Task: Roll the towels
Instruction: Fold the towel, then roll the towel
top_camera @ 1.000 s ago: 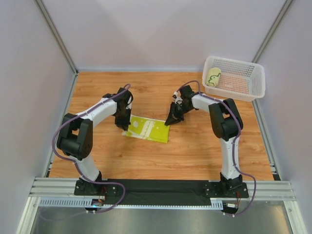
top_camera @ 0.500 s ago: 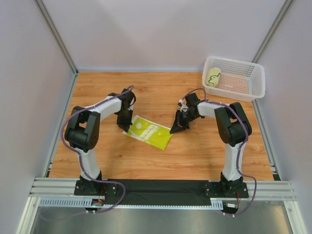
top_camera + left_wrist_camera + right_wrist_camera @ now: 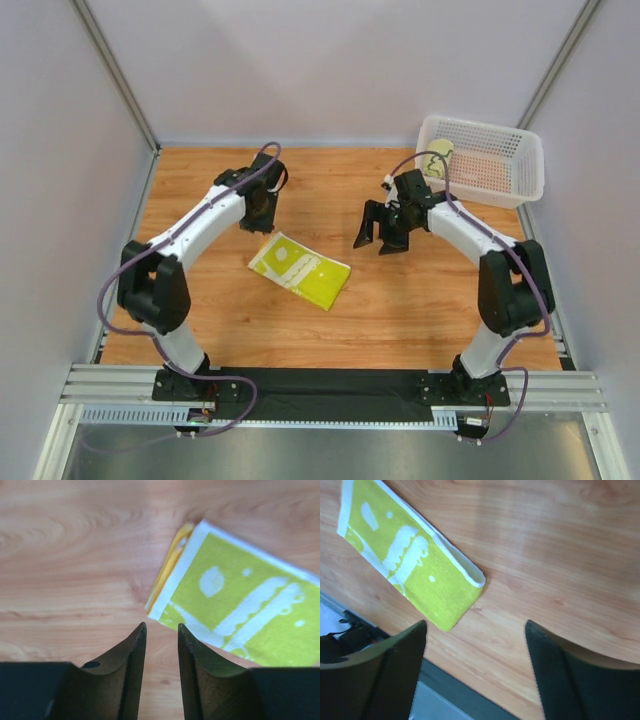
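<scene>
A folded lime-green towel (image 3: 300, 272) with a white pattern lies flat on the wooden table, between the two arms and slightly nearer than them. My left gripper (image 3: 264, 222) hovers just behind the towel's left corner. In the left wrist view the towel (image 3: 240, 605) lies ahead and to the right of the left gripper (image 3: 161, 627), which is narrowly open and holds nothing. My right gripper (image 3: 378, 238) stands off the towel's right end, raised and wide open. The right wrist view shows the towel (image 3: 415, 565) at upper left, apart from the empty right gripper (image 3: 476, 625).
A white plastic basket (image 3: 485, 123) stands at the back right corner with one rolled towel (image 3: 437, 156) in its left end. Grey walls close in the table on three sides. A black rail (image 3: 330, 380) runs along the near edge.
Both grippers have opened, let go of the towel's ends and pulled up and back from it. The towel has settled flat, a little nearer and turned slightly.
</scene>
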`<state>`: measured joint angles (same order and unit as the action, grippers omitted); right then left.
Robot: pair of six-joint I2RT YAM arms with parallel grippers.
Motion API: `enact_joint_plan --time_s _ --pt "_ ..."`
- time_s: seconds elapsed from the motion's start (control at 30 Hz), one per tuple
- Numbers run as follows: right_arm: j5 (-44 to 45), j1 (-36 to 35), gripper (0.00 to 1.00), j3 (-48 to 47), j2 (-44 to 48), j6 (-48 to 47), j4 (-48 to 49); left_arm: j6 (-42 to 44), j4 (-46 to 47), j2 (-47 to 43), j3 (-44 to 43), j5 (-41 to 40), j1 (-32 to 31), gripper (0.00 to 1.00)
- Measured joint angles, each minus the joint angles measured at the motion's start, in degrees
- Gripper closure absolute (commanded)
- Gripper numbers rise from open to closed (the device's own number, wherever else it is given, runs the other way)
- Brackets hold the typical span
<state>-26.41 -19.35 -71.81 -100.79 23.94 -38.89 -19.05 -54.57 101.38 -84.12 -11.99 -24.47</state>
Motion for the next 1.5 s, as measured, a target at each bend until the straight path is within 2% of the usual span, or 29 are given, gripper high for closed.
enact_joint_plan --time_s 0.07,0.1,0.17,0.23,0.33,0.37,0.4,0.43,0.47,0.6,0.7,0.93,1.07,1.2,1.27,1.37,1.5 --pt "2.67 0.00 0.03 1.27 4.39 0.31 1.79 1.11 1.84 -5.64 -1.20 -3.41 -2.93 0.56" --pt "4.28 0.00 0.00 2.64 7.37 0.50 3.45 1.99 3.32 -9.31 -0.57 -4.42 -4.24 0.53" --pt "7.02 0.00 0.00 5.31 12.55 0.87 5.95 4.02 8.04 -17.00 3.04 -5.01 -5.75 0.50" --pt "9.62 0.04 0.00 7.30 16.04 1.95 8.15 5.86 11.47 -24.59 7.52 -5.09 -5.73 0.35" --pt "13.31 0.07 0.00 9.64 18.25 4.20 10.64 6.49 15.76 -32.02 13.11 -4.57 -5.05 0.33" --pt "13.55 0.11 0.00 10.47 18.49 4.79 11.65 6.69 17.27 -33.16 14.69 -4.02 -4.94 0.33" --pt "13.62 0.22 0.00 11.15 18.51 5.18 12.50 6.97 18.12 -33.68 15.91 -3.04 -4.87 0.29" --pt "13.46 0.42 0.00 11.72 18.49 5.62 13.25 7.37 18.38 -33.70 16.76 -1.75 -4.85 0.12" --pt "13.25 0.61 0.00 11.98 18.45 6.19 13.53 7.78 17.92 -33.07 16.96 -0.24 -4.85 0.01" --pt "14.53 1.14 0.00 11.67 18.58 7.93 13.84 8.59 16.96 -28.41 16.65 7.85 -5.35 0.01" --pt "16.13 2.34 0.00 12.09 19.69 10.43 15.17 9.44 15.89 -25.20 16.65 8.48 -9.29 0.01" --pt "14.45 12.61 0.00 12.09 19.82 14.80 13.97 12.02 13.25 -17.07 13.18 5.97 -22.69 0.10" --pt "15.06 12.94 0.01 12.09 19.85 13.75 10.29 13.27 13.18 -12.50 11.10 5.57 -27.19 0.16" --pt "16.11 12.52 0.01 12.57 20.35 12.66 7.43 14.45 12.72 -7.06 8.31 5.60 -31.50 0.33" --pt "16.68 12.52 0.02 13.03 20.65 12.41 6.16 14.78 12.28 -3.89 6.84 5.70 -33.88 0.37" --pt "17.20 12.52 0.02 13.88 20.79 12.00 4.79 14.97 11.21 1.22 4.15 4.94 -37.70 0.63" --pt "17.62 12.52 0.02 14.69 20.81 11.10 3.02 14.53 9.70 5.42 2.75 3.65 -40.50 0.63"
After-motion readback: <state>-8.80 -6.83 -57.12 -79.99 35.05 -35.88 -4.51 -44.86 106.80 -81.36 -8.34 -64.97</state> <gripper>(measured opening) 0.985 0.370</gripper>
